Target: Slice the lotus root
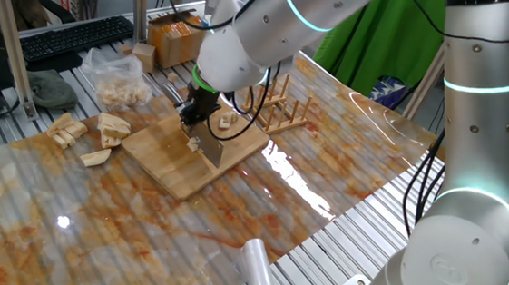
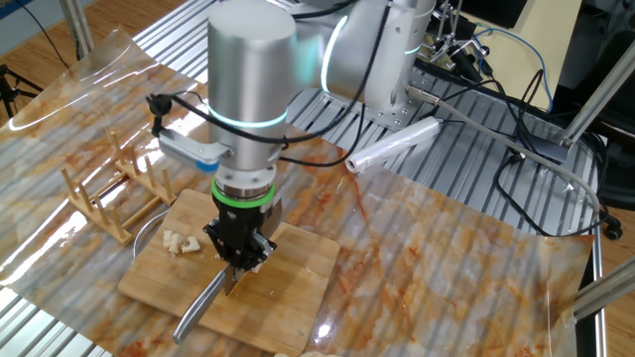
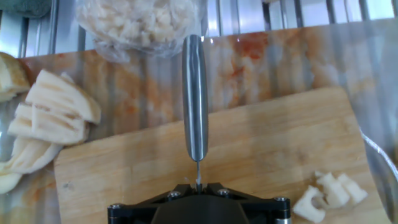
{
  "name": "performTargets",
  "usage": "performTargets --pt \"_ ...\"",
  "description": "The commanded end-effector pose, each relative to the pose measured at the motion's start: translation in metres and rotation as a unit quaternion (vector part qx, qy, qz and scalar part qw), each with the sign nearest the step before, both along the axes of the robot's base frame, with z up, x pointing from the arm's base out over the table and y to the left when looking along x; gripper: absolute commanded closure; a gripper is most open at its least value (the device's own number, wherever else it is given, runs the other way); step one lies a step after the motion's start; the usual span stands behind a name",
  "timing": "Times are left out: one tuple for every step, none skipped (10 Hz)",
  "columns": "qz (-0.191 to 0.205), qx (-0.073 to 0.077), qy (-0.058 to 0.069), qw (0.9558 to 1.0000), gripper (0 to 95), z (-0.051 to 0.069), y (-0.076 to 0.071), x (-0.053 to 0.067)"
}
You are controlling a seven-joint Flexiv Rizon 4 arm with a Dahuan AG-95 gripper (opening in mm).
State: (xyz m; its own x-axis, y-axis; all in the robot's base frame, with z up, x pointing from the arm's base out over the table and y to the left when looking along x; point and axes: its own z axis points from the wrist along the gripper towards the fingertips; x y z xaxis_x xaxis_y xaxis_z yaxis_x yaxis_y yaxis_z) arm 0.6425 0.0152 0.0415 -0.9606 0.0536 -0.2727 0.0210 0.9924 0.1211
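The knife (image 3: 194,99) is grasped in the tool (image 2: 239,260) over the board (image 3: 261,149); a small root piece lies at its blade; root pieces (image 3: 53,115) at 9 o'clock must be fetched.

Wooden dish rack (image 1: 281,111) beside the board, black keyboard (image 1: 75,38) and cardboard box (image 1: 173,38) behind.

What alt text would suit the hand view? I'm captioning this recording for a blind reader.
The shut gripper holds a knife whose metal handle points away from the camera over a wooden cutting board. A few cut lotus root pieces lie on the board at lower right, larger lotus root chunks sit off it at left, and a plastic bag of pieces lies beyond.
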Motion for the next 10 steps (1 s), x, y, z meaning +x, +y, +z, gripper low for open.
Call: performTargets --pt "-0.002 -0.006 0.001 1.0000 95.0 -0.0108 0.0023 -0.0051" --pt "-0.003 0.000 0.001 1.0000 95.0 -0.0113 0.0026 -0.0050" --pt "-0.005 0.006 0.001 1.0000 95.0 -0.0123 0.0035 -0.0050" --pt "-0.007 0.010 -0.001 0.9999 95.0 -0.0117 0.0057 -0.0052" --pt "-0.006 0.005 -0.002 1.0000 95.0 -0.0108 0.0064 -0.0048" --pt "0.003 -0.011 -0.008 0.9999 95.0 -0.0116 0.0053 -0.0044" --pt "0.002 -0.009 -0.014 0.9999 95.0 -0.0106 0.0053 -0.0055" --pt "0.001 -0.006 -0.013 0.9999 95.0 -0.0087 0.0051 -0.0074" --pt "0.002 -0.008 -0.017 0.9998 95.0 -0.0085 0.0050 -0.0070" --pt "-0.001 -0.004 -0.020 0.9998 95.0 -0.0086 0.0051 -0.0070"
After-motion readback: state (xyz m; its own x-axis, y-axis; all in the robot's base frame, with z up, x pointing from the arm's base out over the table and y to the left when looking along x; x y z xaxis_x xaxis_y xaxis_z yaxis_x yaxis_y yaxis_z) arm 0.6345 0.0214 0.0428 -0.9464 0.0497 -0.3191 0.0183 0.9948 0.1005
